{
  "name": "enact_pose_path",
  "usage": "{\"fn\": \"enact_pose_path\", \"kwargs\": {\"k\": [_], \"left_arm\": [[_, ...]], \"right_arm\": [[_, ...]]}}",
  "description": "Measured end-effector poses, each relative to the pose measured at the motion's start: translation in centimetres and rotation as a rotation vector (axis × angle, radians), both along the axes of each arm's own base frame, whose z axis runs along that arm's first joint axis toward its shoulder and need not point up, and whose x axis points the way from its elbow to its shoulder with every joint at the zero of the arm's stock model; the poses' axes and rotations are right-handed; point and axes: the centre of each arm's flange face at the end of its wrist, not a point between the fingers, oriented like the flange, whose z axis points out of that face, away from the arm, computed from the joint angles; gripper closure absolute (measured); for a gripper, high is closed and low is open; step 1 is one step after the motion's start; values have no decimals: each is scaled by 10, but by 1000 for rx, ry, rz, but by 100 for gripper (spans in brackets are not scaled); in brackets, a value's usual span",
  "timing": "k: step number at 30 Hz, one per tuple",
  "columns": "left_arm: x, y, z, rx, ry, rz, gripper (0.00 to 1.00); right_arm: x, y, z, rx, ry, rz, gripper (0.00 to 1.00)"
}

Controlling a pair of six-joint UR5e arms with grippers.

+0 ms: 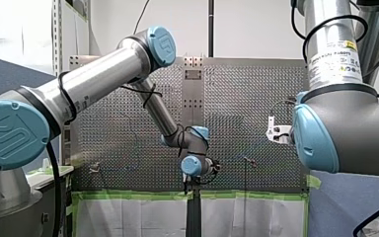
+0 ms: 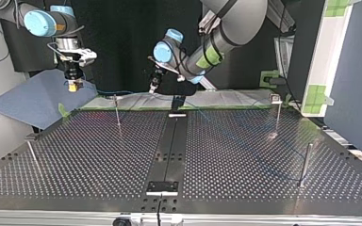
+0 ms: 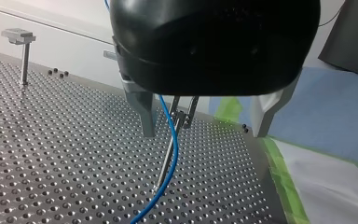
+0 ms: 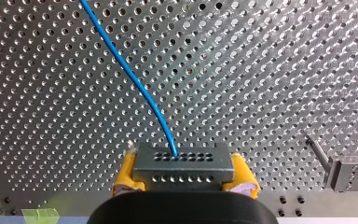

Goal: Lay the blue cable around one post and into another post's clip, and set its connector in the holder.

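Note:
The blue cable (image 4: 131, 71) ends in a grey connector (image 4: 182, 164), and my right gripper (image 4: 182, 173) is shut on that connector with its yellow pads (image 4: 127, 175). In the top view my right gripper (image 2: 75, 86) hangs above the blue mat at the left, off the table's far corner. From there the cable (image 2: 104, 92) runs across to my left gripper (image 2: 153, 88). My left gripper (image 3: 205, 123) is open, its fingers (image 3: 145, 112) astride a thin post (image 3: 167, 161) with a clip (image 3: 185, 114). The cable (image 3: 171, 135) hangs between them along that post, touched by neither finger.
Other thin posts stand on the perforated table (image 2: 99, 160): one at the far left (image 2: 117, 113), one at the far right (image 2: 277, 113), one nearer right (image 2: 305, 162). A black strip (image 2: 169, 146) with brackets runs down the middle. Green tape (image 3: 284, 182) marks the table's edge.

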Motion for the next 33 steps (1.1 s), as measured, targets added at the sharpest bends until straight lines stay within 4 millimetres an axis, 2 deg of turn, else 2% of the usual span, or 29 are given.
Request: {"fn": "enact_pose_path", "kwargs": {"k": [6, 21, 23, 25, 26, 28, 33], "left_arm": [[8, -7, 7, -9, -10, 8, 1], [17, -4, 11, -8, -24, 52, 1], [19, -4, 13, -15, -32, 60, 4], [21, -5, 14, -20, -44, 69, 13], [21, -5, 15, -21, -48, 72, 13], [22, -7, 16, -19, -59, 74, 20], [21, -12, 19, -23, -85, 68, 20]], "right_arm": [[0, 0, 0, -1, 0, 0, 100], [0, 0, 0, 0, 0, 0, 100], [0, 0, 0, 0, 0, 0, 100], [0, 0, 0, 0, 0, 0, 100], [0, 0, 0, 0, 0, 0, 100], [0, 0, 0, 0, 0, 0, 100], [0, 0, 1, -3, 0, 0, 100]]}}
